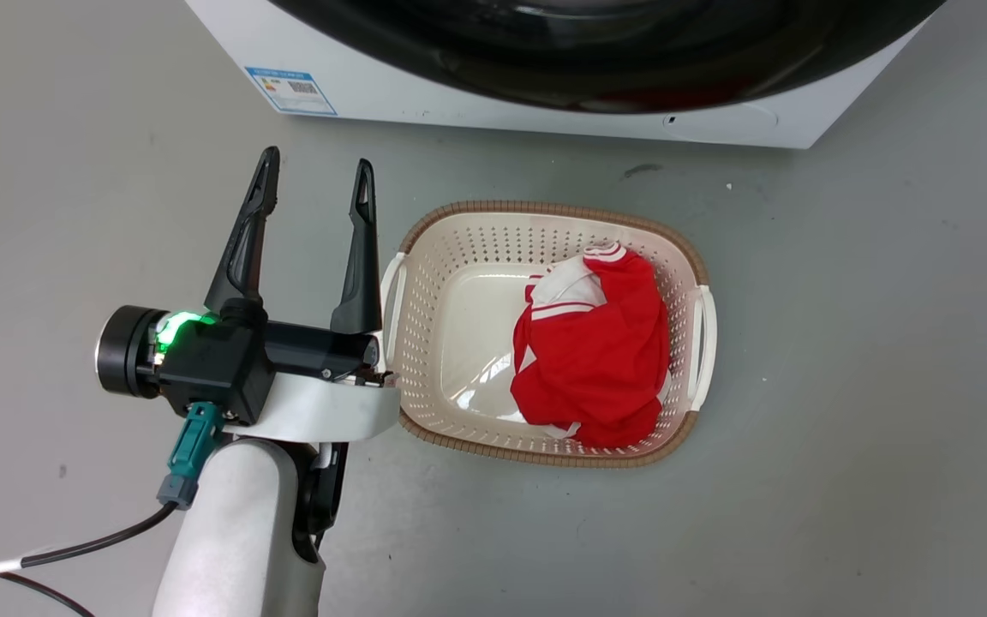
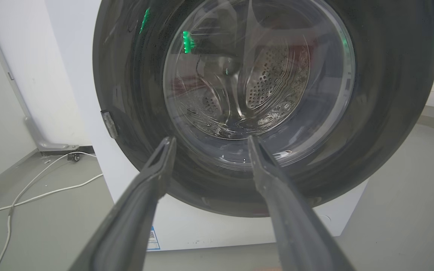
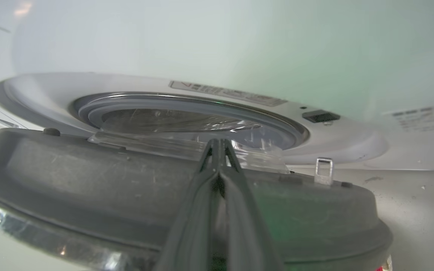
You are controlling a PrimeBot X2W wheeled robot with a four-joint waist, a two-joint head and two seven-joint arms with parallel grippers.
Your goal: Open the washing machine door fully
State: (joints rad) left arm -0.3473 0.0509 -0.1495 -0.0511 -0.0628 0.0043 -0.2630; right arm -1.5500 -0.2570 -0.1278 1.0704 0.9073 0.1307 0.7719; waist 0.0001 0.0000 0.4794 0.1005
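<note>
Pushing the door (image 3: 89, 177) outward from inside is advised for the closed right hand (image 3: 219, 145), spread left hand (image 1: 316, 163) held clear.

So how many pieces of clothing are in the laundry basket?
1: a red-and-white garment bunched at the right side of the laundry basket; more could be hidden underneath.

Bright, even light, soft shadows. Green glints on the washing machine door (image 2: 126, 94). Wrist views warp at the edges.

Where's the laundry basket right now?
Head view, centre: the laundry basket sits on the floor before the washing machine, just right of the left gripper.
</note>
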